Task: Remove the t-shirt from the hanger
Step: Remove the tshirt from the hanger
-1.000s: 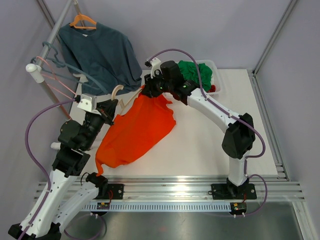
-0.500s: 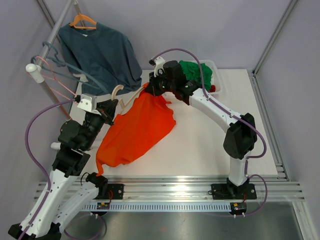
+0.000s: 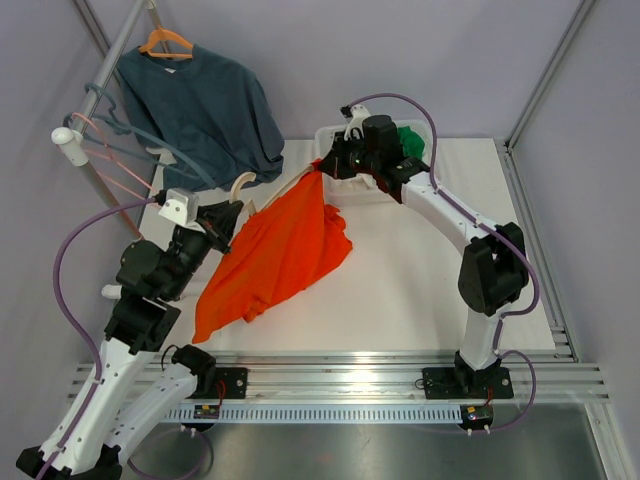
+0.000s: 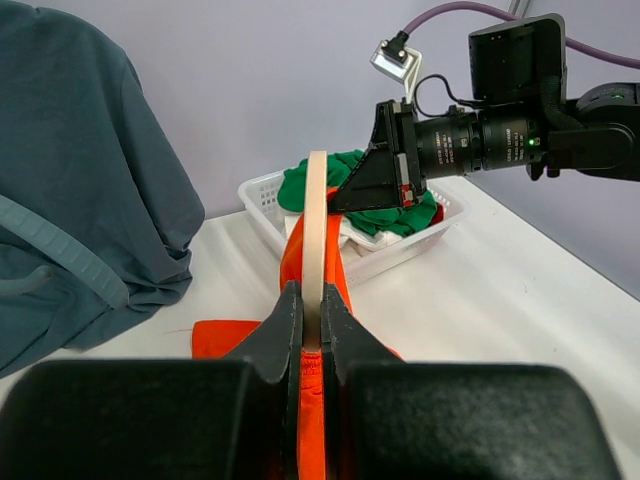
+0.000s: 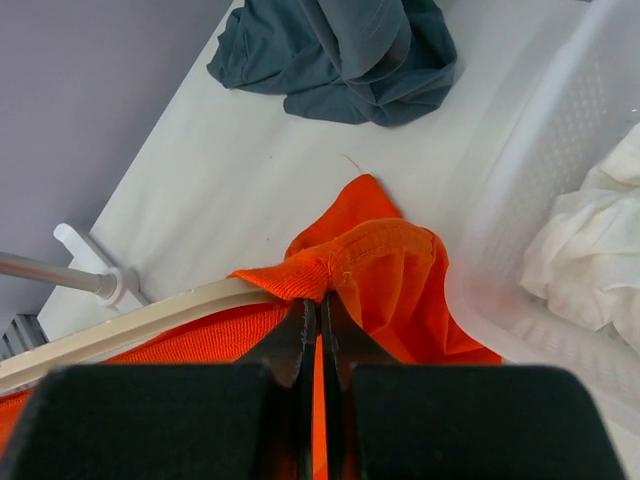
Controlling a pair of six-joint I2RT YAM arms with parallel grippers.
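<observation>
Obs.: orange t-shirt (image 3: 275,255) drapes from a raised point at the far centre of the worktop (image 3: 420,280) down toward the near left, its lower part lying on the surface.

Hanger (image 4: 316,215), cream, is held edge-on by the left gripper (image 4: 310,300). The left fingers (image 4: 288,320) are clamped on it with no gap showing. Its long axis runs straight away from that wrist, toward the white basket (image 5: 540,140) and the right gripper (image 3: 335,165).

Right fingers (image 5: 293,335) are pressed together on a folded hem of the orange cloth. The hanger's arm comes in from the left and ends under that fold, just beside the pinch.

Key relation: the two grips sit at opposite ends of the same line, hanger end near left, cloth end far right. The right arm is the one nearer the shirt's edge. I judge the pull has to go along that axis, past the arm's tip, or the hem will catch.

Pose: right arm is stretched far over the worktop, wrist level, beside the basket. Left arm is folded, forearm tilted up and aimed at the right one.

Whether the other hanger arm is free of cloth: cannot tell.
</observation>
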